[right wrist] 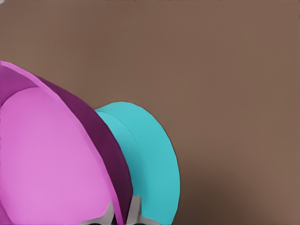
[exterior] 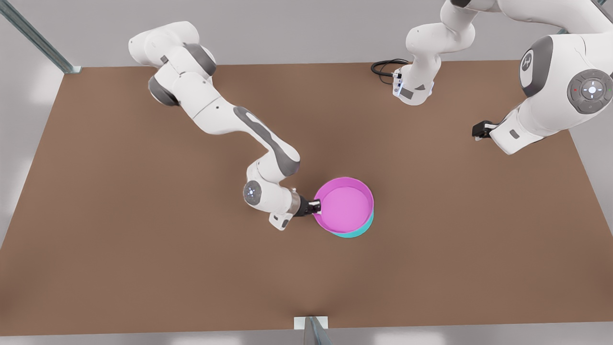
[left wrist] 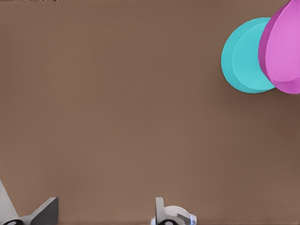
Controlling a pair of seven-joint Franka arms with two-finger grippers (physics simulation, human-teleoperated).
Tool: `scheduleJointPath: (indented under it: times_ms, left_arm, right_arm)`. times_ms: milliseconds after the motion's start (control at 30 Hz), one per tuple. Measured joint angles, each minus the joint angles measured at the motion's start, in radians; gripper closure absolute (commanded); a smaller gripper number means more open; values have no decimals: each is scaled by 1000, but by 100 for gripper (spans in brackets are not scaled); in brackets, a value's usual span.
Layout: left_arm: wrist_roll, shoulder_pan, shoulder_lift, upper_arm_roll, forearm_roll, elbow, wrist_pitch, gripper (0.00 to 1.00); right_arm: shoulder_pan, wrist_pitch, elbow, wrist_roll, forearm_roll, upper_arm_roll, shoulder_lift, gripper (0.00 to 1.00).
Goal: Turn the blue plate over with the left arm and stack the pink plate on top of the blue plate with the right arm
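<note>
Two plates sit stacked near the middle of the brown worktop (exterior: 143,268), somewhat toward its near edge. The blue plate (exterior: 357,231) lies underneath, flat base up, rim down on the worktop. The pink plate (exterior: 345,206) is over it with its paler inside facing up; being round, neither has a long axis. In the right wrist view the pink plate is tilted, its rim raised off the blue plate on the tool's side. The right tool (exterior: 317,207) sits at the pink plate's rim on the side toward the front view's left, its fingers (right wrist: 136,211) pinching that rim between them. The left tool (exterior: 479,130) hangs near the worktop's edge on the front view's right, well apart from the plates, its fingers spread and holding nothing.
</note>
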State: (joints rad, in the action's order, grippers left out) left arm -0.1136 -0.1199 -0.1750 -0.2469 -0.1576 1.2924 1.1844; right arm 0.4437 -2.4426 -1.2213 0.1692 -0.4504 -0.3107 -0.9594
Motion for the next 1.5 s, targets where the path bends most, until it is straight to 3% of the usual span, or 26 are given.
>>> scheduleJointPath:
  times_ms: [600,633,667,867,1000,1067,1200,1233,1267,1333,1400,1500]
  left_arm:
    - [-87,-15,-9,-1,1,-2,2,0]
    - [-90,-14,-11,-1,1,-2,2,0]
    - [-92,-14,-14,-1,1,-1,2,0]
    - [-106,-29,-28,-1,3,-1,11,0]
    - [-113,-29,-27,-1,5,-2,17,0]
    - [-116,-29,-27,-1,7,-2,18,0]
    - [-122,-29,-27,-2,17,-4,21,0]
    - [-123,-29,-26,-2,23,-4,21,0]
    - [-124,-29,-24,-2,27,-5,22,0]
    - [-126,-29,-17,-1,32,-5,28,0]
    - [-128,-29,-14,-1,35,-5,33,0]
    - [-130,-29,-12,-1,37,-5,38,0]
  right_arm:
    - [27,-51,28,226,2,1,-24,79]
    - [27,-49,27,235,3,0,-24,17]
    - [27,-48,25,243,4,0,-24,0]
    - [27,-44,25,284,5,-2,-12,0]
    - [-23,21,28,304,52,4,102,0]
    - [-119,122,35,302,164,7,175,0]
    - [-246,538,229,242,527,12,267,0]
    - [-259,624,237,220,591,58,305,0]
    - [-212,693,222,192,630,218,358,0]
    - [-258,757,-33,145,614,370,562,0]
    - [-285,740,-274,114,596,409,726,0]
    - [-298,734,-328,71,566,422,767,0]
